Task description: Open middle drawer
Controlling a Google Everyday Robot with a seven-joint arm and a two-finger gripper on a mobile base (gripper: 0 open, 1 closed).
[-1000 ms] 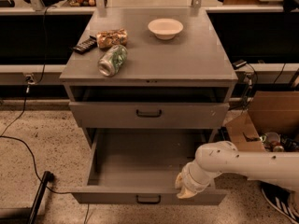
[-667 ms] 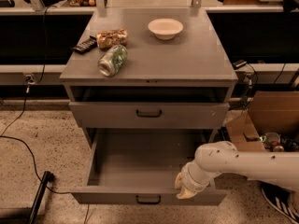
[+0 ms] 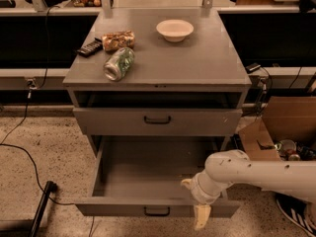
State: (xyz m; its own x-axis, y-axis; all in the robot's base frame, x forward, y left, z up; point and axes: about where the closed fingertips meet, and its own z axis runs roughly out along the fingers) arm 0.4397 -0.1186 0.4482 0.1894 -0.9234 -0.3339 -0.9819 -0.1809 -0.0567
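— Where is your gripper?

— My cream two-finger gripper [image 3: 194,203] hangs at the front of the cabinet, below the table's front edge and towards its front right corner. My white, rounded arm [image 3: 256,169] reaches in from the right.

— And the drawer?

— The wide, shallow grey metal middle drawer [image 3: 143,174] stands pulled far out, its bare floor showing. My gripper sits at the right part of its front wall, just right of the small black bar handle [image 3: 157,211] centred there.

— How are the fingers?

— Spread well apart. One finger [image 3: 186,183] curls inside the drawer, the other points down outside the front. I cannot tell whether either touches the metal.

— Above it?

— Another grey metal drawer [image 3: 113,122] with an alike black handle, with a dark gap between it and the flat grey tabletop [image 3: 197,63].

— On top?

— A round, smooth white bowl [image 3: 175,29] near the back edge. A crinkled green can [image 3: 119,63] lies on its side near the left edge, a shiny brown snack bag [image 3: 118,40] behind it, and a flat black object [image 3: 89,48] at the left edge.

— Beside the table?

— A brown cardboard box [image 3: 289,120] on the speckled floor off the right edge.
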